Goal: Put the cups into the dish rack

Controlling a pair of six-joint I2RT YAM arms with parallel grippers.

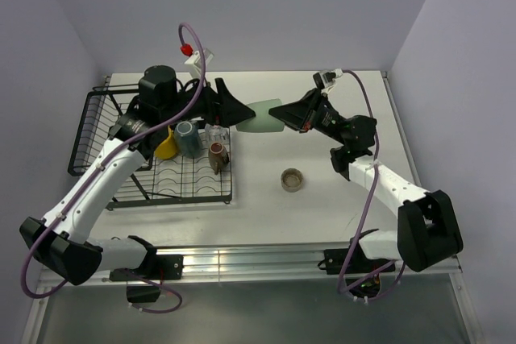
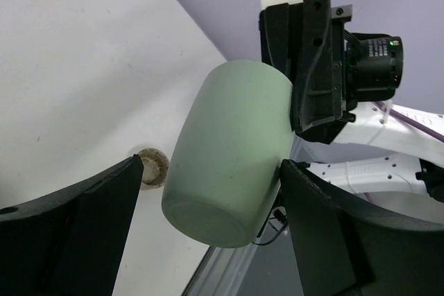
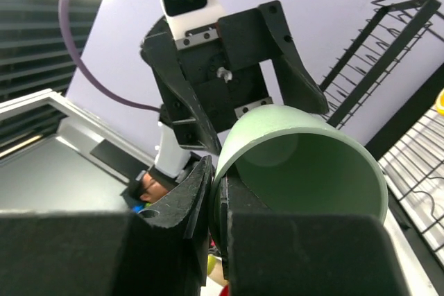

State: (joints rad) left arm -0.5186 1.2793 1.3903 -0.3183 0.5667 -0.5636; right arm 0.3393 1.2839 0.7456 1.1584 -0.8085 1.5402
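The pale green tumbler hangs on its side in the air right of the dish rack. My right gripper is shut on its rim, one finger inside and one outside. My left gripper is open with its fingers either side of the tumbler's base; the right finger is close to the wall and the left finger is apart from it. In the rack stand a grey mug, a yellow mug, a clear glass and a brown cup. A black mug cannot be made out.
A small beige cup stands upright on the white table, right of the rack; it also shows in the left wrist view. The rack's raised basket is at the far left. Purple cables loop over both arms.
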